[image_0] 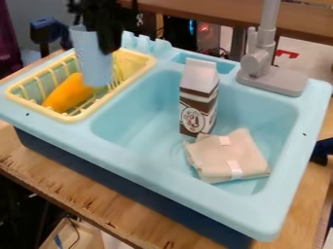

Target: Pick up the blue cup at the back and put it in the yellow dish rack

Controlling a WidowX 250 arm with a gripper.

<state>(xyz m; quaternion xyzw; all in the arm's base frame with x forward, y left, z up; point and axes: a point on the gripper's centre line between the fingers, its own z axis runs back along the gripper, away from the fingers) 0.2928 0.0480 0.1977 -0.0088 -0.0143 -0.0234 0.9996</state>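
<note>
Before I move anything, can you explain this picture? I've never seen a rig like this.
One fixed camera looks down at a slant on a toy sink. At upper left, a black robot arm's two-finger gripper appears to hold a light blue cup at the yellow dish rack. An orange-yellow object lies in the rack. In the basin, a brown-and-white carton stands upright beside a folded beige cloth. Behind them is a grey faucet.

A brown-and-white carton (199,99) stands beside a folded beige cloth (218,154)
</note>
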